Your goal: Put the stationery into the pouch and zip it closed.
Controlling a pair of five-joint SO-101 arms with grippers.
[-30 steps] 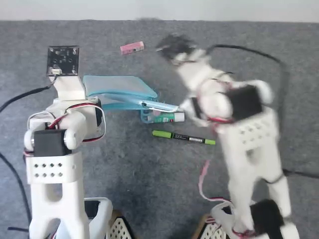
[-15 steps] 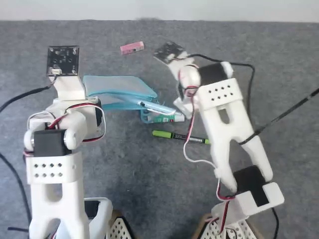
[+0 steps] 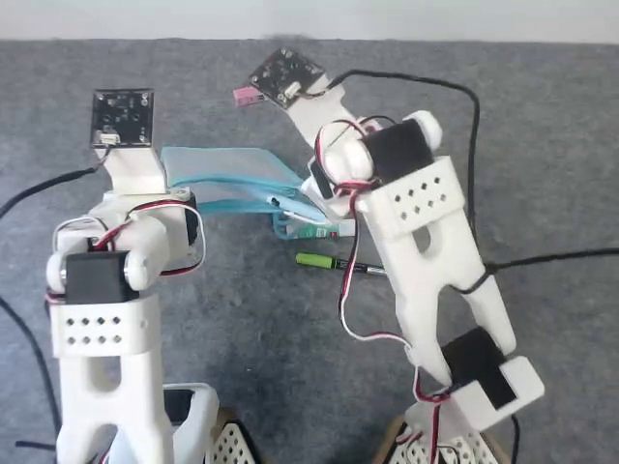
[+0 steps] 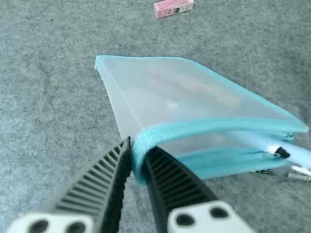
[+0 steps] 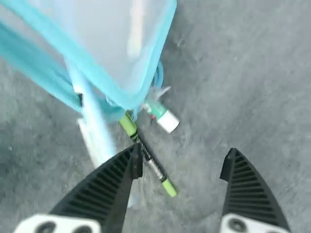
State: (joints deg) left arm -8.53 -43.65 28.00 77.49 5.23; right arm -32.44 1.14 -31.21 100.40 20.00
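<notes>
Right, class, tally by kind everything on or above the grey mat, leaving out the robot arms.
Pouch: 1
Pens: 2, a pale blue pen and a green marker
Pink eraser: 1
White tube: 1
Total: 5

Pouch with its mouth open, stationery partly in and partly out

The pouch (image 4: pixel 184 102) is clear plastic with a turquoise zip edge. It is held up above the grey surface, and one end of the zip edge is lifted and pinched between the left jaws. A light blue pen (image 4: pixel 262 143) sticks out of the mouth, half inside. A small white tube (image 5: pixel 163 116) with green and red print lies just beside the mouth. A lime green marker (image 3: pixel 324 262) with a black middle lies on the surface near the tube, outside the pouch. A pink eraser (image 4: pixel 173 7) lies well apart, beyond the closed side of the pouch.
</notes>
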